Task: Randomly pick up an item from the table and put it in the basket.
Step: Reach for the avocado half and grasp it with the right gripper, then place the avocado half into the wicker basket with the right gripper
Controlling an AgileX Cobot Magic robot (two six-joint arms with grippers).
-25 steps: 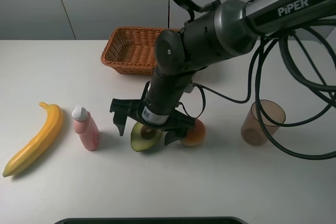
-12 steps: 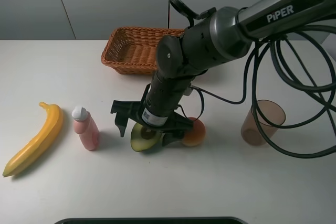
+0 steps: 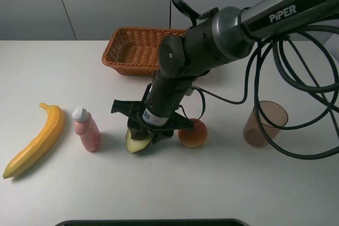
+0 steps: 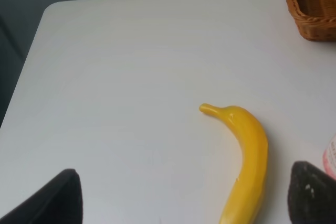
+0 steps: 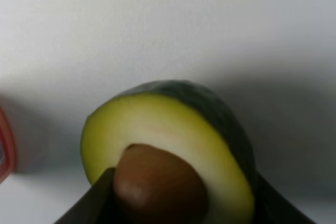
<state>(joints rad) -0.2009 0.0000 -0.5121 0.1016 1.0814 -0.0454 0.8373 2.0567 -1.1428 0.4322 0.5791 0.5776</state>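
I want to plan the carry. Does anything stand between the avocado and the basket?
Nothing visible does. The table between the avocado and the basket is bare; only the right arm reaches over it. The pink bottle and the orange fruit stand beside the avocado, off that path.

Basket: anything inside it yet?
Nothing shows inside the basket: the woven floor that is visible is bare. The right arm covers its right end in the exterior high view, so that part cannot be checked.
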